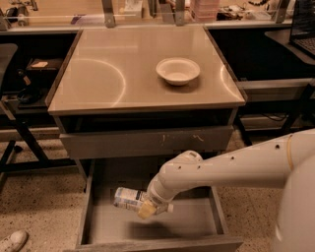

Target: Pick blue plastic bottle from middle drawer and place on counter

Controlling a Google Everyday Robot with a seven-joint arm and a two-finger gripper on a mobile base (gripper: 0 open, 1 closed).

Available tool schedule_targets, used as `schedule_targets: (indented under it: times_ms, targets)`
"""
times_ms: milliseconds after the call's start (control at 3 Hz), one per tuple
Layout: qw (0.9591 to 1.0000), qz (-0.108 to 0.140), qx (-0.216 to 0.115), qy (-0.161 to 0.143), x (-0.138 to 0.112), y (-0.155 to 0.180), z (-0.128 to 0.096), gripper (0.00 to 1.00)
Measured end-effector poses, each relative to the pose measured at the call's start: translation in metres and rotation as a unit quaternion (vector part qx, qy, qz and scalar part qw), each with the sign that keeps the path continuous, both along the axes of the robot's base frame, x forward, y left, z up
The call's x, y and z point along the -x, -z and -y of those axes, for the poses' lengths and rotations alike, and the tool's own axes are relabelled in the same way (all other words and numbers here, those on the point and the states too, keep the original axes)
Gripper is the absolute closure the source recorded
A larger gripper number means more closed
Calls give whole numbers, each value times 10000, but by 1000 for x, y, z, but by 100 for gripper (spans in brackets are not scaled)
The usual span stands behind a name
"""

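Observation:
The blue plastic bottle (127, 199), pale with a white label, lies sideways in my gripper (146, 208), which is shut on its right end. It hangs a little above the floor of the open middle drawer (202, 221), with its shadow on the floor below. My white arm reaches in from the right. The tan counter (98, 74) is above, on top of the cabinet.
A white bowl (178, 70) stands on the counter's right half. A grey drawer front with scratch marks (147, 141) juts out just above the open drawer. A cluttered bench with metal posts (108, 12) runs behind. A shoe (12, 241) is at bottom left.

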State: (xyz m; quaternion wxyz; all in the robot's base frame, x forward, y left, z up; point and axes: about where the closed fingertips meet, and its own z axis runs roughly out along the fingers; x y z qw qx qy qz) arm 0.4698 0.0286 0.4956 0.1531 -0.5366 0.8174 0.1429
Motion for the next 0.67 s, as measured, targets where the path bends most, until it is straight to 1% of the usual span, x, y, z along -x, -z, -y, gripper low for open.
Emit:
schedule_targets:
  times_ms: [333,667]
  targets:
    - [9982,585,161,-36,-2,-77,-6,100]
    - [9988,481,127,-23,0,-70,-5,100]
